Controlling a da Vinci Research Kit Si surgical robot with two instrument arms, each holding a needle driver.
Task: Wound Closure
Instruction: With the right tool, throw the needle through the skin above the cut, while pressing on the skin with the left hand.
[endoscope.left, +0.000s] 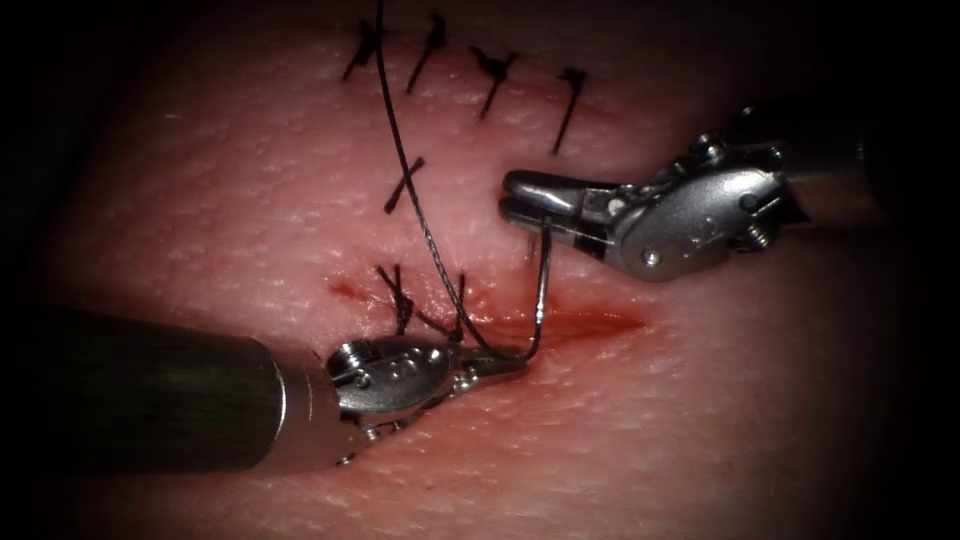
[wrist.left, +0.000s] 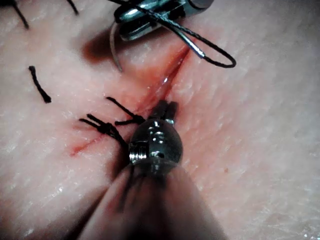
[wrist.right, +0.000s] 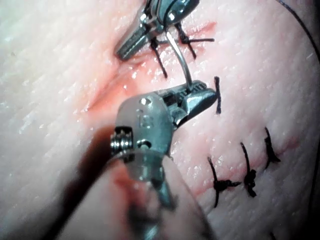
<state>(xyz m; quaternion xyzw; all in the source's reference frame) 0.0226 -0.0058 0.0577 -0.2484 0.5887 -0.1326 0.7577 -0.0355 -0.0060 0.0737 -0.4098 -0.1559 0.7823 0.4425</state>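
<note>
The right arm's silver needle driver (endoscope.left: 520, 196) has its fingers pinching the thin curved steel needle (endoscope.left: 541, 290) near one end. The needle arcs toward six o'clock above the open red cut (endoscope.left: 590, 322) in the pale pink tissue (endoscope.left: 250, 220). There the left arm's silver tool (endoscope.left: 500, 366), fingers apparently pressed together, is clear of its other end.

Judged a handover mid-stitch: the next move wants one sure hold first.

The left wrist view shows the dark thread (wrist.left: 215, 52) looping beside the right tool; the right wrist view shows the pinch itself.
</note>
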